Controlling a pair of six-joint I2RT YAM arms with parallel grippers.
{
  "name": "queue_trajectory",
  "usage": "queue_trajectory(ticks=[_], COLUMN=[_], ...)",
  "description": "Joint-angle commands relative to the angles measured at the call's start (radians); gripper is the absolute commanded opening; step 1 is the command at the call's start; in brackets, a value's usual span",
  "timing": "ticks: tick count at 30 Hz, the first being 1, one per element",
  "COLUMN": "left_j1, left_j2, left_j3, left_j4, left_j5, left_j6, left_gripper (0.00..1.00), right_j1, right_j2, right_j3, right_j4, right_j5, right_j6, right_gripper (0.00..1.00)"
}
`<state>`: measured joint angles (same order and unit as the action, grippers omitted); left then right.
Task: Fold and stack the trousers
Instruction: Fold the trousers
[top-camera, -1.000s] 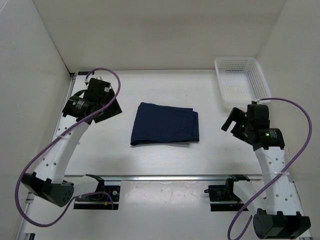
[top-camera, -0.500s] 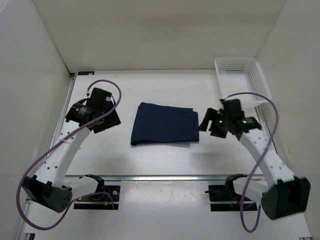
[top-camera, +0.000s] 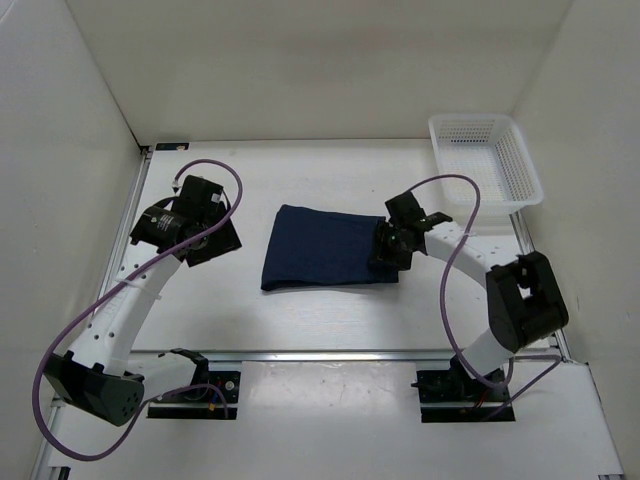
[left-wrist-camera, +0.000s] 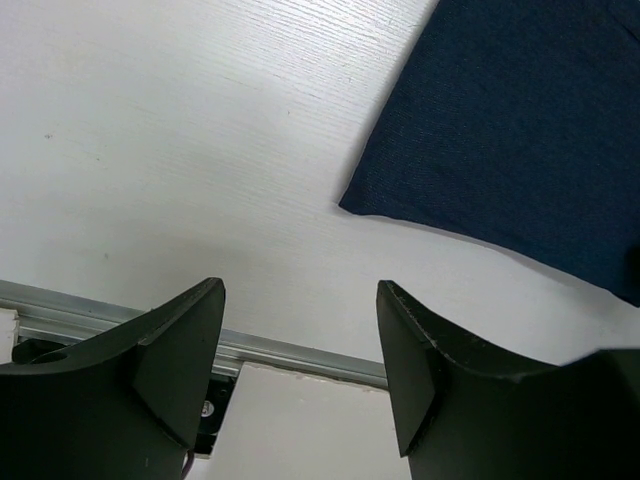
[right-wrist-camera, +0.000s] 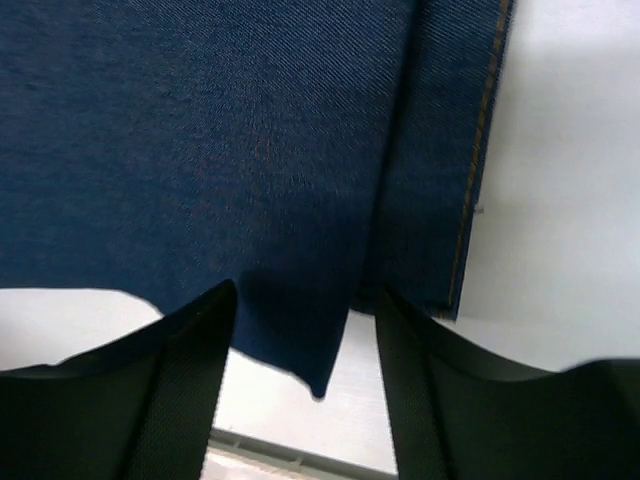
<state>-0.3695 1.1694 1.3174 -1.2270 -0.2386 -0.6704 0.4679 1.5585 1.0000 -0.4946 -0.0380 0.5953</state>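
The trousers (top-camera: 328, 248) lie folded as a dark navy rectangle in the middle of the table. My right gripper (top-camera: 386, 252) hangs over their right edge. In the right wrist view its jaws (right-wrist-camera: 305, 340) stand apart, with a loose corner of the trousers (right-wrist-camera: 250, 150) between them and a gap on the right finger's side. An orange seam runs down the cloth's right edge. My left gripper (top-camera: 218, 236) is to the left of the trousers, apart from them. It is open (left-wrist-camera: 300, 340) over bare table, with the trousers' corner (left-wrist-camera: 520, 120) ahead at upper right.
A white mesh basket (top-camera: 520, 150) stands at the back right corner. A metal rail (top-camera: 330, 353) runs along the table's near edge and shows in the left wrist view (left-wrist-camera: 290, 355). White walls close in the left, back and right sides.
My right arm has swung left from near the basket to the trousers' right edge, and its jaws have narrowed. The left arm dipped slightly at first and has held still since.
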Motion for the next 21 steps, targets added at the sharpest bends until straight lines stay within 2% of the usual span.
queue_trajectory(ticks=[1, 2, 3, 5, 6, 8, 11, 17, 18, 19, 21], left_j1=[0.003, 0.003, 0.003, 0.003, 0.003, 0.003, 0.003, 0.003, 0.003, 0.003, 0.003], left_j2=[-0.020, -0.020, -0.020, -0.020, -0.020, -0.030, -0.030, -0.030, -0.030, -0.030, -0.030], left_j3=[0.023, 0.023, 0.023, 0.023, 0.023, 0.032, 0.042, 0.042, 0.030, 0.029, 0.020], left_j4=[-0.006, -0.006, -0.006, -0.016, -0.025, -0.025, -0.025, -0.025, -0.014, -0.014, -0.014], left_j5=[-0.008, -0.008, -0.017, -0.018, -0.028, -0.028, -0.028, -0.018, -0.018, -0.018, -0.008], left_j6=[0.011, 0.011, 0.011, 0.011, 0.011, 0.011, 0.011, 0.011, 0.011, 0.011, 0.011], left_gripper=[0.73, 0.73, 0.73, 0.73, 0.73, 0.73, 0.73, 0.73, 0.73, 0.73, 0.73], right_j1=[0.028, 0.028, 0.028, 0.028, 0.037, 0.037, 0.037, 0.011, 0.011, 0.000, 0.011], right_j2=[0.041, 0.051, 0.051, 0.037, 0.003, -0.034, -0.089, -0.101, -0.077, -0.065, -0.054], right_j3=[0.064, 0.074, 0.074, 0.074, 0.074, 0.074, 0.074, 0.054, 0.054, 0.054, 0.090], right_j4=[0.054, 0.054, 0.054, 0.044, 0.027, -0.001, -0.036, -0.064, -0.064, -0.064, -0.085], right_j5=[0.035, 0.023, 0.023, 0.041, 0.058, 0.117, 0.167, 0.274, 0.283, 0.283, 0.283], right_j6=[0.011, 0.020, 0.020, 0.034, 0.046, 0.055, 0.055, 0.090, 0.100, 0.100, 0.100], right_gripper=[0.59, 0.56, 0.44, 0.29, 0.17, 0.08, 0.00, 0.00, 0.07, 0.35, 0.64])
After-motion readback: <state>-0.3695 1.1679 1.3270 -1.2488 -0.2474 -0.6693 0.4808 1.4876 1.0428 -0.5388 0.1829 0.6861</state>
